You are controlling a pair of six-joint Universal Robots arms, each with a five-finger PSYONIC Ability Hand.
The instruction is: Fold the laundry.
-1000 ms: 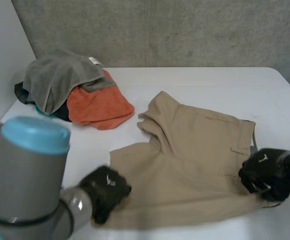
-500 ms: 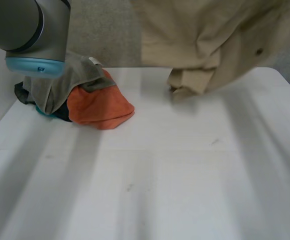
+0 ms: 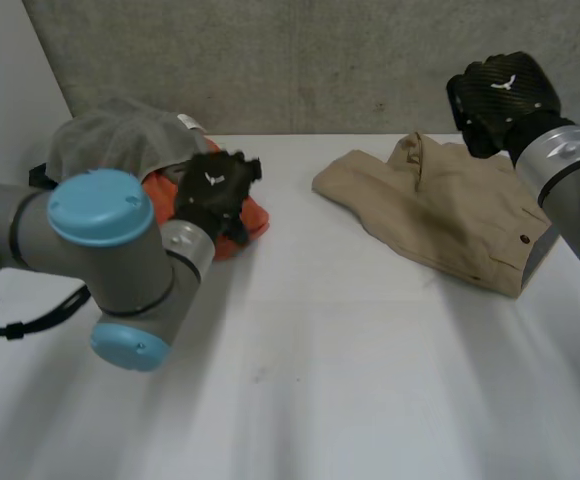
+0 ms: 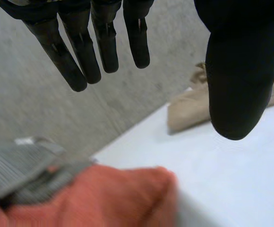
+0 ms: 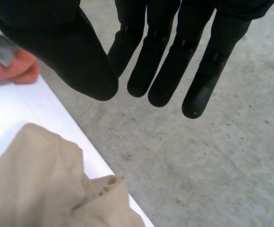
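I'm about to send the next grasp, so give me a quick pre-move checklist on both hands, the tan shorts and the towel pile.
1. Left hand free: ok, open over the orange towel, holding nothing.
2. Right hand free: ok, open, raised by the tan shorts' far edge.
3. Shorts flat for folding: not ok, crumpled in a heap.
4. Shorts apart from orange towel: ok, bare table between them.

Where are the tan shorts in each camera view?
Head view: tan shorts crumpled at the far right of the table, by the right hand.
Left wrist view: shorts beyond the thumb of the left hand.
Right wrist view: shorts under the thumb of the right hand.
Shared landmark: the orange cloth.
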